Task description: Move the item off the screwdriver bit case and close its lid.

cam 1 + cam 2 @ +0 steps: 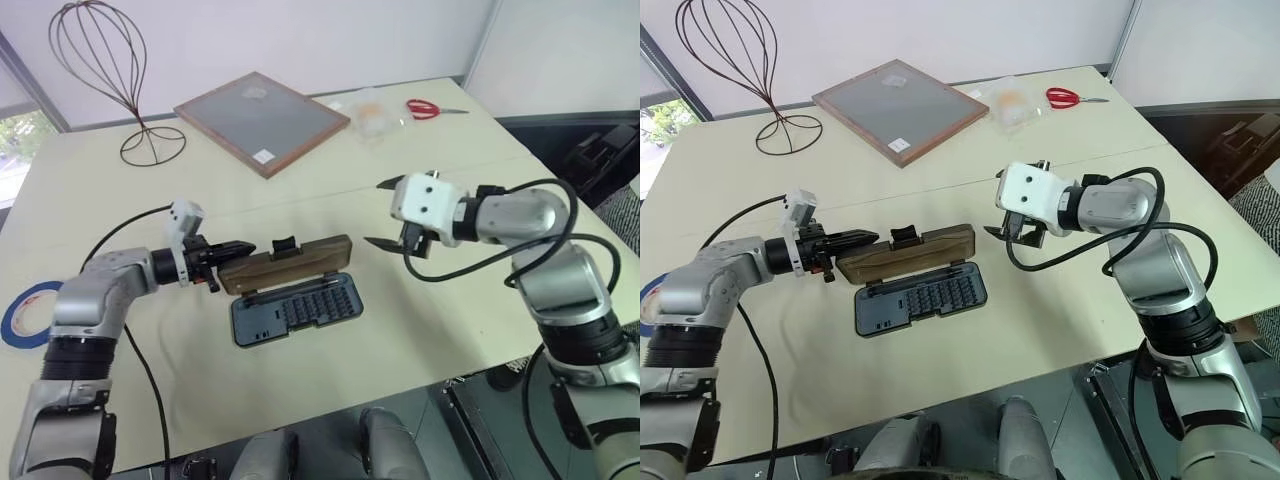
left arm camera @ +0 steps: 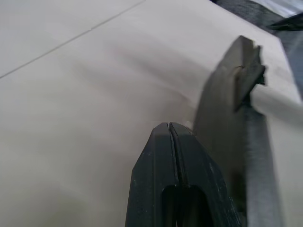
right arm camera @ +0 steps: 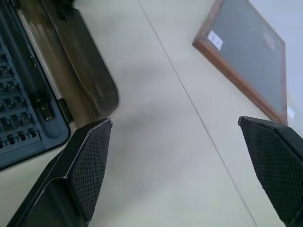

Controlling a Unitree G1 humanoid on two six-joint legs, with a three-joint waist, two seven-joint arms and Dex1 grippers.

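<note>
1. Cream table [image 1: 420, 330] is seen bearing a framed grey board [image 1: 262, 120], a wire stand [image 1: 100, 60] and scissors [image 1: 430, 108].
2. Near the middle, the screwdriver bit case [image 1: 295, 310] is laid open and bare, so the item is judged moved.
3. Its lid [image 1: 285, 265] is half raised; closing is left.
4. Right gripper [image 1: 400, 215] is held wide and empty.
5. Left gripper [image 1: 235, 249], fingers pressed together, is set at the lid's end.

- left gripper [image 1: 243, 247] — both black fingers pressed flat together, tips meeting in one seam, nothing between them; the arm reaches in low with the wrist bent inward.
- right gripper [image 1: 397, 213] — jaws spread wide, bare gap between the textured pads [image 3: 92, 156]; forearm raised, angled inward and slightly down.
</note>
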